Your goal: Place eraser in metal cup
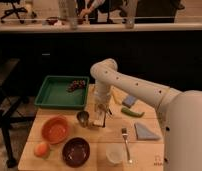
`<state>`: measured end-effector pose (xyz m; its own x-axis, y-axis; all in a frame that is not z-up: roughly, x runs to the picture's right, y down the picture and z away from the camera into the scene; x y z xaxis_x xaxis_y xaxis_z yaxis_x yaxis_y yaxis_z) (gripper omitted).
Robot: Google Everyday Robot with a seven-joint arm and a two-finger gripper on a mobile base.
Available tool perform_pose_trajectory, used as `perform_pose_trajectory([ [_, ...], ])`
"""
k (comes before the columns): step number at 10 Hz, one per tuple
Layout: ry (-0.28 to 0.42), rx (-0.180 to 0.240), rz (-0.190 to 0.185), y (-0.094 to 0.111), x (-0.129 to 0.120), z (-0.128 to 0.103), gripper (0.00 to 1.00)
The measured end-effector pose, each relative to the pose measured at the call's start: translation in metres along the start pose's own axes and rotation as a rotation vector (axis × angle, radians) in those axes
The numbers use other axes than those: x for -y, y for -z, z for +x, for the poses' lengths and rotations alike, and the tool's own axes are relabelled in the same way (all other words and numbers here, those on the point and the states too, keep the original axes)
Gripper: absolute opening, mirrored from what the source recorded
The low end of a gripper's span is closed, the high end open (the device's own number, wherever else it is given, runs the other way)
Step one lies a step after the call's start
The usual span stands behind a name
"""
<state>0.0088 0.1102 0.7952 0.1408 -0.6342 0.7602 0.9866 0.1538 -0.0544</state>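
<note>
One gripper [99,118] beside metal cup [83,118]

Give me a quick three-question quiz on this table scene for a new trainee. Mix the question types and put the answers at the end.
1. True or false: the eraser lies inside the metal cup.
2. Where is the gripper? A) over the green tray; B) low over the table, just picture-right of the metal cup; C) above the white cup.
3. Short answer: what colour is the bowl just picture-left of the metal cup?

Key
1. False: the eraser is outside the cup.
2. B.
3. Orange.
</note>
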Motion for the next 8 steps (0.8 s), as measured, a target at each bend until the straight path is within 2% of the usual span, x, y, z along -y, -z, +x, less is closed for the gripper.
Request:
perform_pose_trajectory([
  [8, 0.152, 0.052, -0.032, -0.006, 0.06, 0.001, 0.0],
])
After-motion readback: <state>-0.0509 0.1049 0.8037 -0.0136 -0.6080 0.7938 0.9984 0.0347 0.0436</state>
